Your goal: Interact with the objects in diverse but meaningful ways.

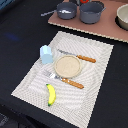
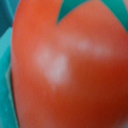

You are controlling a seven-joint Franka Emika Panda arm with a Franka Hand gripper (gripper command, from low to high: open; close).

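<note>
In the wrist view a red tomato [image 2: 65, 65] with a green top fills almost the whole picture, very close and blurred, with teal around it. My gripper shows only at the left of the wrist view. In the exterior view a yellow banana [image 1: 50, 94] lies on the near part of a striped placemat [image 1: 95, 95]. A pale blue-white carton [image 1: 46, 54] stands at the mat's left edge in the exterior view. A dark grey two-handled pot [image 1: 92, 12] stands on a wooden board [image 1: 107, 27] at the back. A bit of red [image 1: 84, 1] shows at the top edge behind it.
A tan plate [image 1: 67, 66] sits mid-mat between a knife [image 1: 80, 57] and a fork [image 1: 65, 80], both orange-handled. A smaller grey pot [image 1: 66, 10] holding something white stands beside the big pot. A bowl [image 1: 123, 17] is at the exterior view's right edge.
</note>
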